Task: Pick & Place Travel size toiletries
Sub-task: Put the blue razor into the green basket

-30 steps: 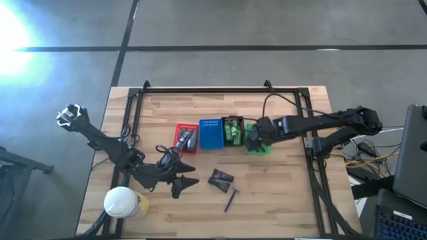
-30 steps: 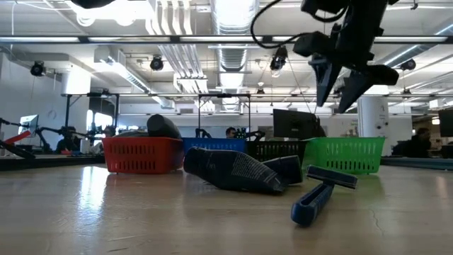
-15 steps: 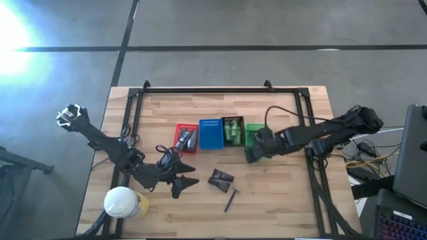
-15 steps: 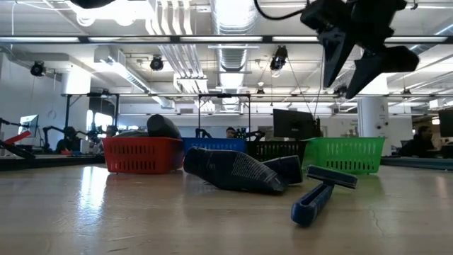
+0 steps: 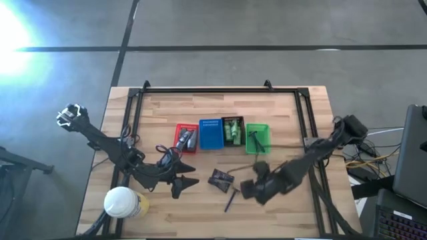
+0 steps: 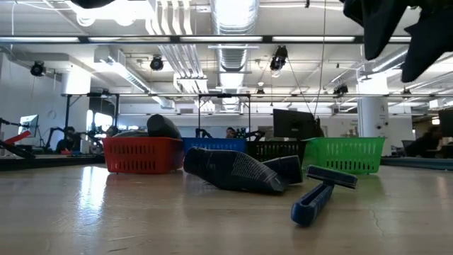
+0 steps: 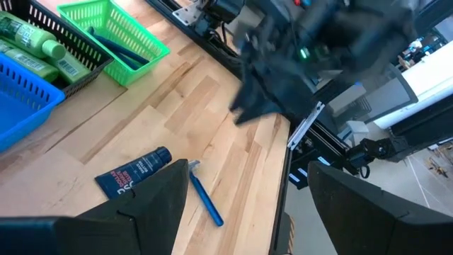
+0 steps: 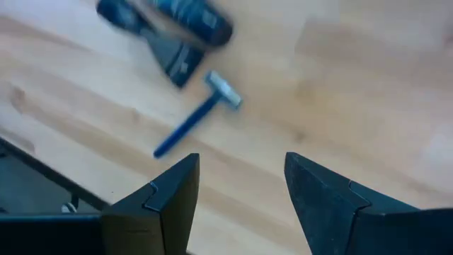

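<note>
A thin dark blue stick, a razor (image 5: pixel 231 198), lies flat on the table near the front, beside dark packets (image 5: pixel 220 178). It also shows in the right wrist view (image 8: pixel 198 115) and the low view (image 6: pixel 322 191). My right gripper (image 5: pixel 247 190) hovers open just right of the razor and touches nothing. My left gripper (image 5: pixel 185 185) is open and empty, left of the packets. Grey tubes lie in the red basket (image 5: pixel 187 139), green bottles in the black basket (image 5: pixel 232 130) and blue sticks in the green basket (image 5: pixel 257 137).
A blue basket (image 5: pixel 211 135) stands between the red and black ones. A big white-capped yellowish container (image 5: pixel 123 202) stands at the front left corner. A black frame (image 5: pixel 220 90) runs around the table's back and sides. Bare wood lies right of the razor.
My right gripper has gone from above the green basket toward the table's near edge and a little left. It now hovers beside the razor, its fingers still apart. The razor, the packets and my left arm have kept still.
</note>
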{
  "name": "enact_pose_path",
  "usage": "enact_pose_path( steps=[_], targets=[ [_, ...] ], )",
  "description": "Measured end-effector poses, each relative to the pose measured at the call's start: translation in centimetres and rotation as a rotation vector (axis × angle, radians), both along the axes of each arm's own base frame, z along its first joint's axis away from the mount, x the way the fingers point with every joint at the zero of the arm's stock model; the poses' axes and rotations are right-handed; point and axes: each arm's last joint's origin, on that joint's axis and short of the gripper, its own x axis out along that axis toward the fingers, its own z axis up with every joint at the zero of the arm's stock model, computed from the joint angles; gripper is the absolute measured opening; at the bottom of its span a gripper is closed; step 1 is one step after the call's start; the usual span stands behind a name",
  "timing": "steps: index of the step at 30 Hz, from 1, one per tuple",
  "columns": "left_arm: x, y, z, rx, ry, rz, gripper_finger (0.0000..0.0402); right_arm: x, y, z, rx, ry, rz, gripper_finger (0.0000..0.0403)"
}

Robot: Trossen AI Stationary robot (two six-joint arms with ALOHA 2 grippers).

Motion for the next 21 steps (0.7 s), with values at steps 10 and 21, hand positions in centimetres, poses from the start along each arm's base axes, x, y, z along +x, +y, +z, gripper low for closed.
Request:
enact_pose_path(
  steps=[10, 21],
  targets=[
    [0.0, 0.0, 0.0, -0.005, 0.0, 0.002, 0.0294, 6.4, 5.2, -3.4, 0.016, 0.069, -0.014, 0.0208],
    [0.0, -0.1, 0.0, -0.025, 0.012, -0.045, 0.0294, 10.4, 6.8, -5.9, -0.018, 0.198, -0.023, 0.0191]
  ],
)
